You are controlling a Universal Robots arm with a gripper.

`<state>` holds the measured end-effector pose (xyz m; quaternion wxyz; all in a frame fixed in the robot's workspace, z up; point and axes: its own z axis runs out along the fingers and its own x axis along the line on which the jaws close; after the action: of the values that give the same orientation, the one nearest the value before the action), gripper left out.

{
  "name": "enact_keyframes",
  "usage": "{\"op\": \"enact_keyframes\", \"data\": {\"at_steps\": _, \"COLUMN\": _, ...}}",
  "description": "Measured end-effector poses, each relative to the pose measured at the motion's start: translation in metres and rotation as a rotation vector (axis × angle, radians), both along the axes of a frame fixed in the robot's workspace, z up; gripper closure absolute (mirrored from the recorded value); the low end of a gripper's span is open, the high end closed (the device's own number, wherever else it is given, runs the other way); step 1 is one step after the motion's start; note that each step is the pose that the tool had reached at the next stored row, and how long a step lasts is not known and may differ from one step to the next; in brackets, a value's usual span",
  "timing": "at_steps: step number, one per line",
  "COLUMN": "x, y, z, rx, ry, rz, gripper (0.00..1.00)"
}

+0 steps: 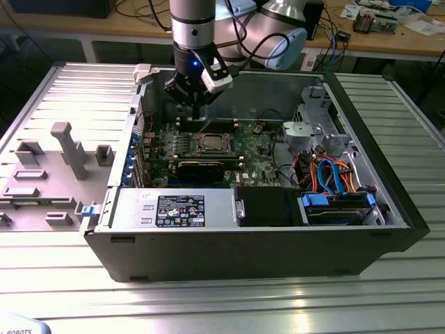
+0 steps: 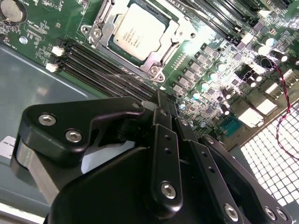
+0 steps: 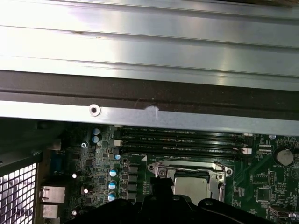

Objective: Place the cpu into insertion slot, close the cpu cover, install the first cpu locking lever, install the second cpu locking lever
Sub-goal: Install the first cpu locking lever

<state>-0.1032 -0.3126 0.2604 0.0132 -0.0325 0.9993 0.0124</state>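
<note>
Silver-grey flat square cpu (image 2: 139,31): it lies flat in the middle of its socket, shiny side up.
Small square insertion slot with a silver metal rim (image 2: 156,71): it sits on the board, and the cpu fills it so the inside is hidden.
Thin square silver metal cpu cover (image 2: 103,21): it lies down flat around the cpu like a picture frame, and the chip shows through the big hole in its middle.
Black metal gripper (image 2: 169,100): its two fingers are squeezed close together and hold nothing.
Where the gripper is: in the exterior view it hangs over the board just behind the cpu, near it but not touching it.
Flat green board with many little parts (image 1: 257,149): it lies on the floor of the case, and the slot is about in its middle.
Long black memory slots (image 2: 103,65): they run side by side just beside the cpu cover, between the cover and the gripper.
Big black and grey metal computer case (image 1: 243,243): it lies on its side with the top open.
Orange and blue cables (image 1: 334,174): they curl in the case at the exterior view's right, well apart from the cpu.
Grey ridged metal table (image 1: 208,299): the case rests on it.
Grey plastic block shapes (image 1: 69,149): they stand on the table at the exterior view's left, outside the case.
</note>
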Motion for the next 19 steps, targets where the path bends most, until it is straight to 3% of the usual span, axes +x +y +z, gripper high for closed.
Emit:
{"op": "enact_keyframes", "data": {"at_steps": 17, "x": 0.0031, "y": 0.0000, "z": -0.0001, "rx": -0.0001, "ry": 0.0001, "rz": 0.000, "gripper": 0.89}}
{"op": "enact_keyframes", "data": {"at_steps": 18, "x": 0.0032, "y": 0.0000, "z": -0.0004, "rx": 0.0025, "ry": -0.0002, "rz": 0.000, "gripper": 0.89}}
{"op": "enact_keyframes", "data": {"at_steps": 19, "x": 0.0031, "y": 0.0000, "z": -0.0004, "rx": 0.0171, "ry": 0.0000, "rz": 0.000, "gripper": 0.89}}
